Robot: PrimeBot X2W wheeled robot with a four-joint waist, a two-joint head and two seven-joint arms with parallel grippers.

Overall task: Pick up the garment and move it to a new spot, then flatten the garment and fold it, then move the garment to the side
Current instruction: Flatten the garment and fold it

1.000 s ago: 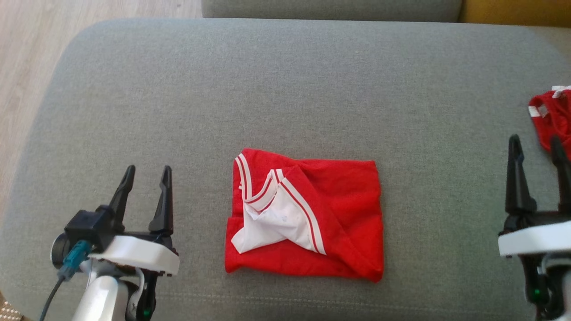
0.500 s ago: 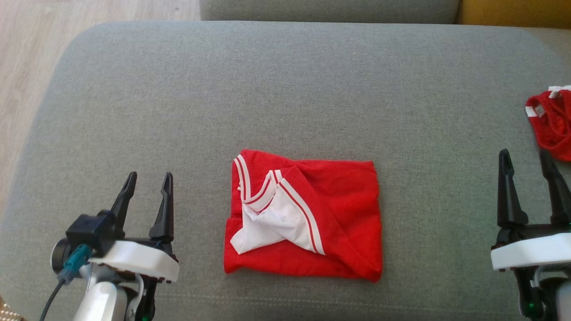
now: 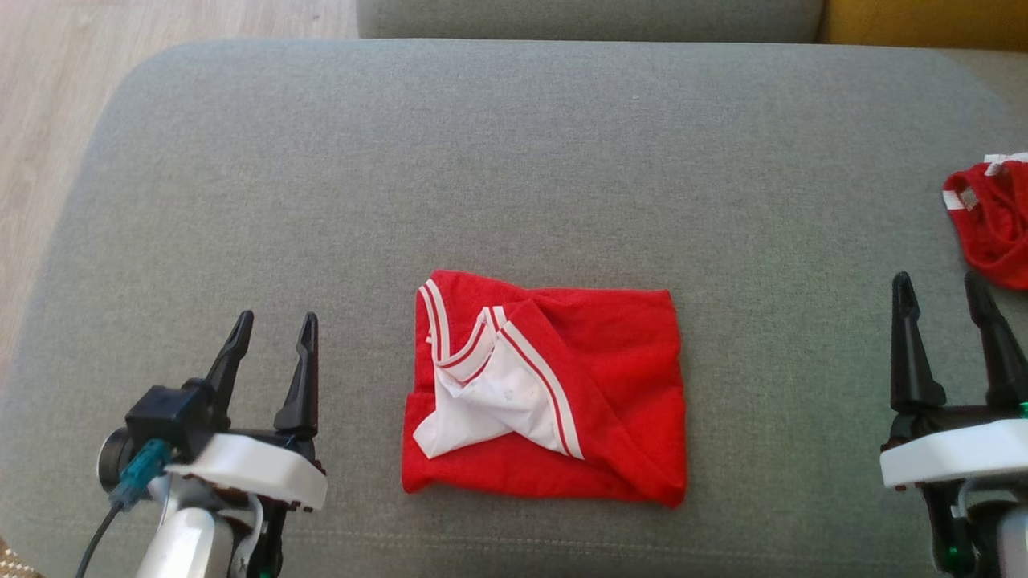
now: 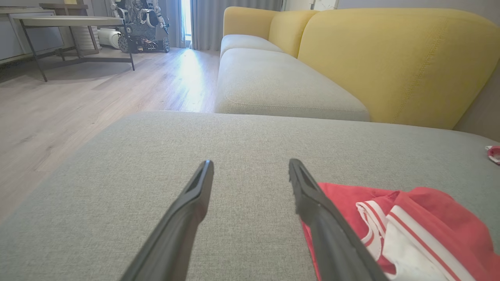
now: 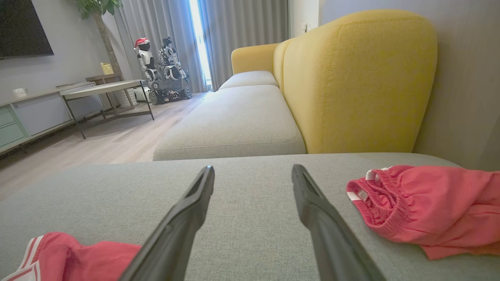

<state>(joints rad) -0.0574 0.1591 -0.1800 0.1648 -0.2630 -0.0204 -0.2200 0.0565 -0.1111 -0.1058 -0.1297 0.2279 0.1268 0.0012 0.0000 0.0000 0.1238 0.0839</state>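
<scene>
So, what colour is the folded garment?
The garment is red with white-striped trim; best in head view.

Red garment with white trim, folded, lying flat mid-cushion

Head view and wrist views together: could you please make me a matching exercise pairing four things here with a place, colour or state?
1. folded garment
2. crumpled garment
3. left gripper
4. sofa backrest

a. yellow
b. open, holding nothing
c. middle of the grey cushion
d. cushion's right edge

Pairs: 1-c, 2-d, 3-b, 4-a.
</scene>
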